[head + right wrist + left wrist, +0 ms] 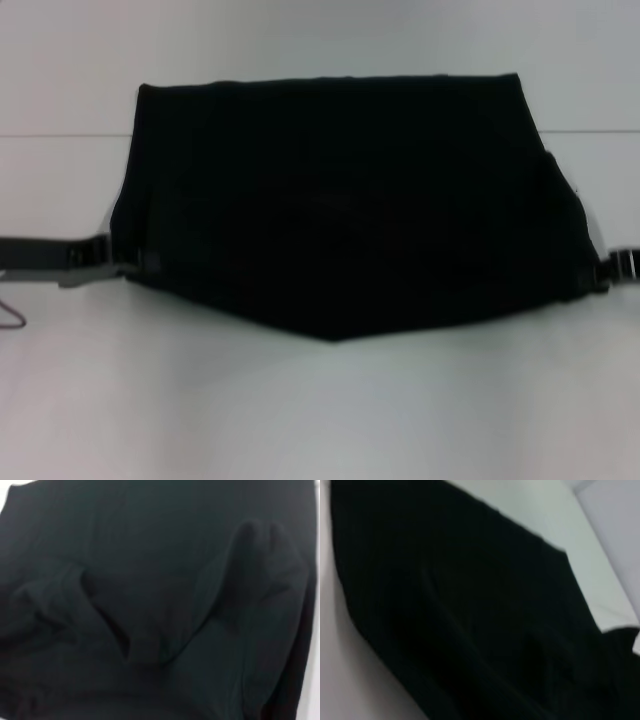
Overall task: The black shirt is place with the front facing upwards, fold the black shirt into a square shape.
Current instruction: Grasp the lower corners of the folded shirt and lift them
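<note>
Surface: plain white, pale and bare along the strip nearest the robot; a thin dark seam line crosses it farther back, level with the upper part of the cloth.
Shirt position: the black shirt lies across the middle of the surface, spanning most of the width between the two arms.
Shirt shape: the near edge sags to a shallow point at the centre, while both near corners sit higher at the sides; the far edge runs nearly straight across, so the outline reads as a wide five-sided form.
Shirt surface: solid black with soft folds; no lettering or label can be made out.
Left claw: at the shirt's near left corner, touching the cloth edge, arm reaching in from the left side; it is clenched on the cloth.
Right claw: at the shirt's near right corner, against the cloth edge, only partly in sight at the frame's border; it is clenched on the cloth too.
Left wrist view: black cloth fills most of the picture, with white surface beside and beyond it.
Right wrist view: almost entirely black cloth, with a deep crease and a rounded raised fold.
Far area: white surface continues behind the shirt.
</note>
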